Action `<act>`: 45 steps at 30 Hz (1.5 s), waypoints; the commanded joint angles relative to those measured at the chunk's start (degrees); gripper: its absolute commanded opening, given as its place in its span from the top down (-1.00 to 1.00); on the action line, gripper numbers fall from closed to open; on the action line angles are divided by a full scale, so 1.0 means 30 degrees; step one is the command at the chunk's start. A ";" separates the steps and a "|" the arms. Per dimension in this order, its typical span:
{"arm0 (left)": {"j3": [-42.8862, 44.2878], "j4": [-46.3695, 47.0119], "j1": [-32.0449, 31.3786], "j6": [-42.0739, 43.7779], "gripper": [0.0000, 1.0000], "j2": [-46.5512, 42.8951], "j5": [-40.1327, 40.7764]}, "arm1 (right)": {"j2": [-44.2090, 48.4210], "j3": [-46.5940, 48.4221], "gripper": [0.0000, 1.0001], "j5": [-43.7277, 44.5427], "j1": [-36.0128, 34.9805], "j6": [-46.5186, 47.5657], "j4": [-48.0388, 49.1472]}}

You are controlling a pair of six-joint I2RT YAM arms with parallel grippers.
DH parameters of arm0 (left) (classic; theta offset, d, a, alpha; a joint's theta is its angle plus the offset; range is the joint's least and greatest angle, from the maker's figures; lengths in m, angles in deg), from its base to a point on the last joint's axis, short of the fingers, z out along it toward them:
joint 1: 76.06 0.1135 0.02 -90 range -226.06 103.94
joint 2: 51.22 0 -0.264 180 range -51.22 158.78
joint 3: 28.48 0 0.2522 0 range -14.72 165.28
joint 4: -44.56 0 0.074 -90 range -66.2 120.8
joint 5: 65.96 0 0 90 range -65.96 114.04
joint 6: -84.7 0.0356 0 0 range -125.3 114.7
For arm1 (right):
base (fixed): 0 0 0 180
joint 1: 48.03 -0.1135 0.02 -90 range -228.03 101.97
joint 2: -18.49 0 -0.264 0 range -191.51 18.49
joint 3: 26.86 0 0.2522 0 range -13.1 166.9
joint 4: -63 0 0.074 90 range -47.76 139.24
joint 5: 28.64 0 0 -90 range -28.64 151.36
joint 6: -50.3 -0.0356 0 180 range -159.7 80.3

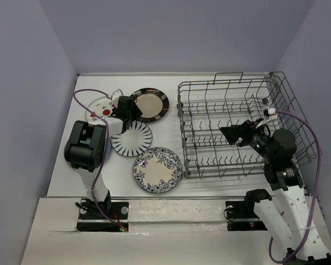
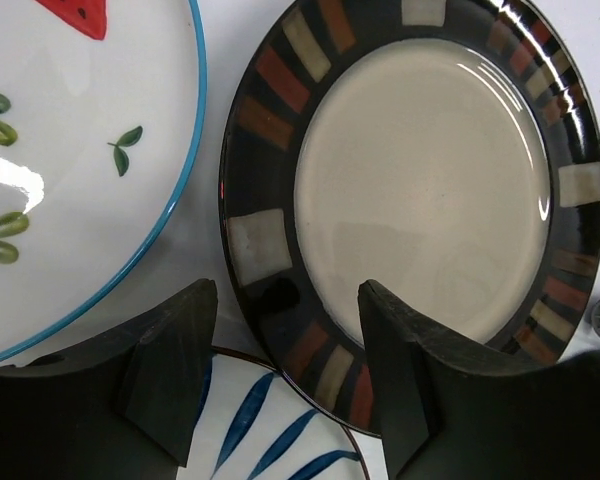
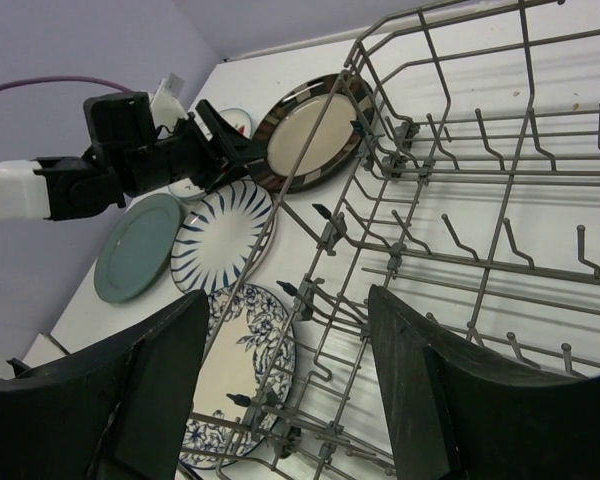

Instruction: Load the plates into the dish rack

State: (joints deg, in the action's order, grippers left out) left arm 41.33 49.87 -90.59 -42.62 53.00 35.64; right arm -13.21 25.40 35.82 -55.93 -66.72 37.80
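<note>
Four plates show on the table left of the dish rack (image 1: 181,118): strawberry (image 1: 99,107), brown-rimmed tan (image 1: 151,104), blue-and-white striped (image 1: 131,139) and blue floral (image 1: 158,169). The teal plate (image 3: 135,248) shows only in the right wrist view; my left arm hides it from above. My left gripper (image 1: 133,110) is open and empty, and its jaws stand on either side of the brown-rimmed plate's (image 2: 420,190) near rim. My right gripper (image 1: 231,134) is open and empty over the rack's wire floor (image 3: 500,172). No plate stands in the rack.
The striped plate's (image 2: 260,430) edge tucks under the brown-rimmed plate's rim, and the strawberry plate (image 2: 70,180) lies close to its left. Grey walls enclose the table. The rack's tall wire sides rise below my right gripper (image 3: 288,300).
</note>
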 commanded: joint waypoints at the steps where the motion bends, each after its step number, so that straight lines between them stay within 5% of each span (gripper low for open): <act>1: 0.1148 0.0645 0.0154 0.0077 -0.37 0.0617 -0.0115 | -0.0067 0.0233 -0.41 -0.0422 0.0085 -0.0103 0.1090; 19: 0.1091 0.4102 0.0535 -0.1124 -0.11 0.2435 -0.1053 | -0.0301 0.0086 -0.40 -0.0393 0.0085 -0.0132 0.1148; 23: 0.0946 0.4832 0.0535 -0.1270 0.11 0.2611 -0.0877 | -0.0389 0.0057 -0.40 -0.0276 0.0085 -0.0132 0.1177; 30: 0.0071 0.7053 0.1178 -0.2207 0.89 0.2761 -0.2341 | -0.0302 0.0028 -0.40 -0.0158 0.0085 -0.0220 0.1148; 45: -0.4767 1.6049 0.1882 -0.3439 0.89 -0.0903 -0.3306 | -0.2936 0.1139 -0.42 -0.2412 0.0085 -0.1098 0.2785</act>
State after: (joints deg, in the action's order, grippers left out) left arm 28.17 85.28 -85.60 -54.44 54.86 25.62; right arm -20.27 25.53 32.52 -55.93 -68.51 40.80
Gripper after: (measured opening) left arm 0.109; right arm 0.710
